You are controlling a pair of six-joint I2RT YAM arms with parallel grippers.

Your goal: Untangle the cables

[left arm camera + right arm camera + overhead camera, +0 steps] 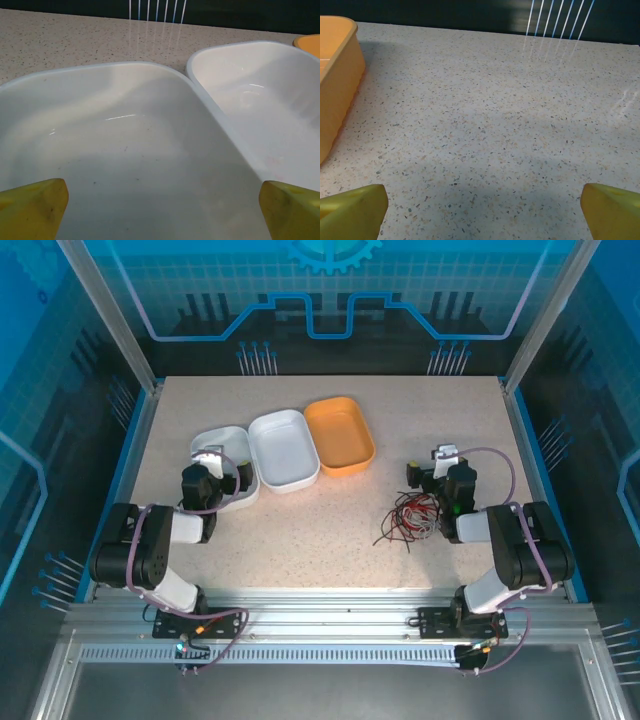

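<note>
The cables lie as one tangle of thin red, black and whitish wires on the table, front right. My right gripper hovers just behind the tangle and to its right. In the right wrist view it is open, its yellow fingertips wide apart over bare speckled table. My left gripper hangs over the left white tray. Its wrist view shows it open, fingertips spread above that tray's empty floor.
A second white tray and an orange tray stand in a row behind the table's middle, also seen as the white tray and orange tray. Blue rails and metal posts frame the table.
</note>
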